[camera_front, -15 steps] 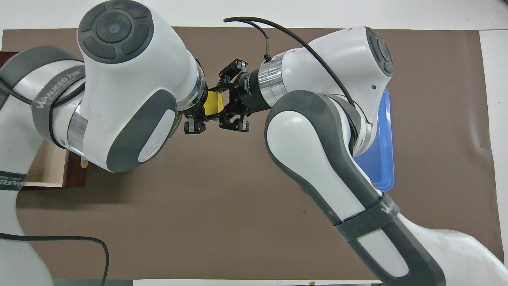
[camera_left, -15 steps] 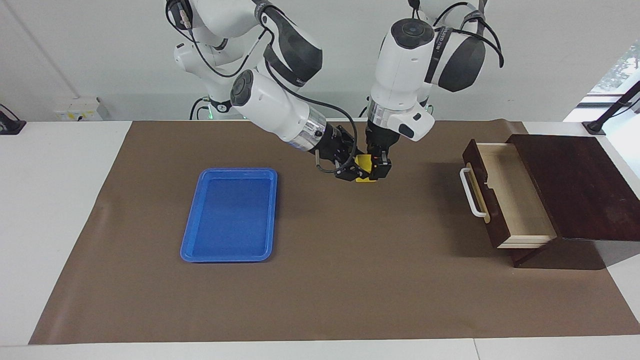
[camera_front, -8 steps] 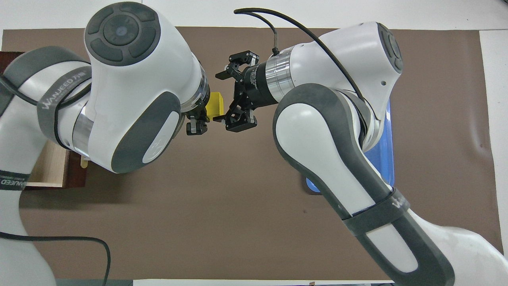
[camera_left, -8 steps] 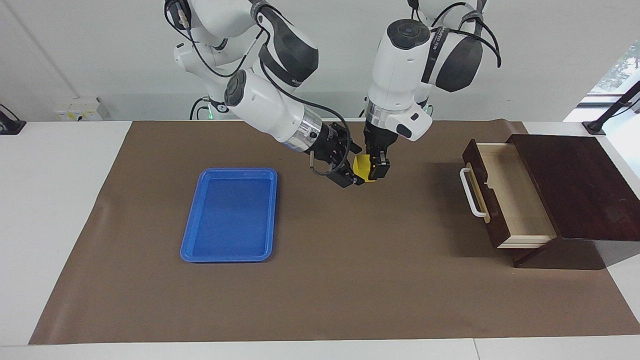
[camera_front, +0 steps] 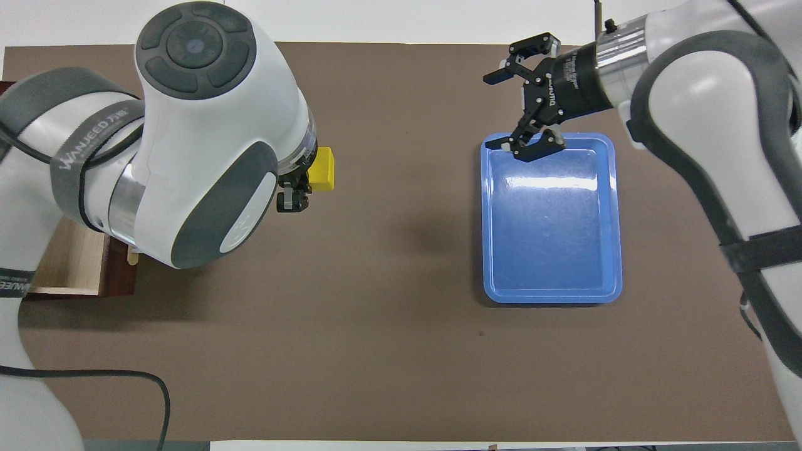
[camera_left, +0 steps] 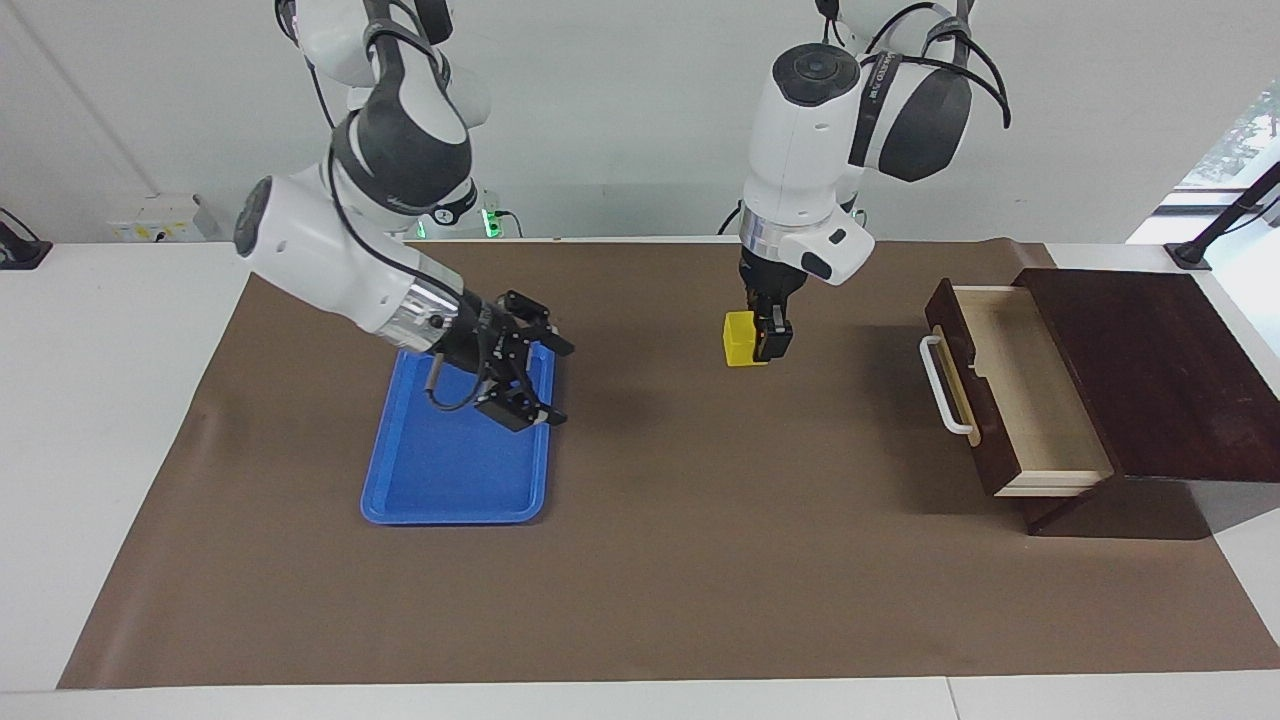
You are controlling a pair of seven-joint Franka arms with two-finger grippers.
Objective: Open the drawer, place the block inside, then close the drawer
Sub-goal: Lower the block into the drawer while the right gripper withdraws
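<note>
A brown mat (camera_left: 640, 560) covers most of the white table (camera_left: 110, 420) beneath me, with a pale wall rising at my end and a window at the left arm's end of the room.

My left gripper (camera_left: 757, 340) hangs over the middle of the mat, clamped on the yellow block (camera_left: 738, 338), which rides clear of the surface on the side of my fingers toward the blue tray (camera_left: 455, 490). My right gripper (camera_left: 545, 380) hovers over the tray's edge, jaws spread wide and holding nothing.

The drawer (camera_left: 1010, 400) stands pulled out at the left arm's end of the table, its white handle (camera_left: 937, 385) facing my left gripper and its pale interior bare. A broad stretch of mat lies open between the block and that handle, and more lies free between my two grippers. The mat's edge farthest from me runs unobstructed.

The facing view gives the full drawer, its cabinet (camera_left: 1150, 370) and the block's height off the mat. The overhead view hides most of the drawer under my left arm, leaving only a corner (camera_front: 69, 269), and covers much of my left gripper (camera_front: 301, 181), but it shows the block (camera_front: 322, 169) jutting from my wrist and the whole tray (camera_front: 551, 282) apart from the corner under my right gripper (camera_front: 510, 113).
</note>
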